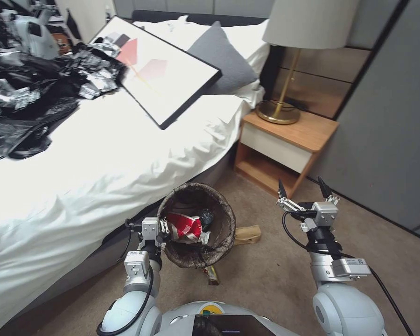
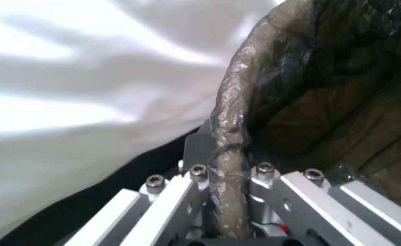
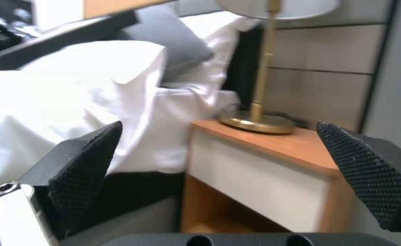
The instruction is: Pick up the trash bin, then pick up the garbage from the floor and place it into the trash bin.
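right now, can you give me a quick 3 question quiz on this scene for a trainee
1. True or false: the left gripper is shut on the bin rim.
2. Which litter lies on the floor beside the bin? A) brown paper bag B) glass jar C) tin can
3. Fill in: the right gripper is held up, open and ______.

Key
1. True. In the left wrist view the fingers pinch the lined rim.
2. A. The paper bag lies on the bin's right; a wrapper lies nearer the robot.
3. Empty. It faces the nightstand, with nothing between its pads.
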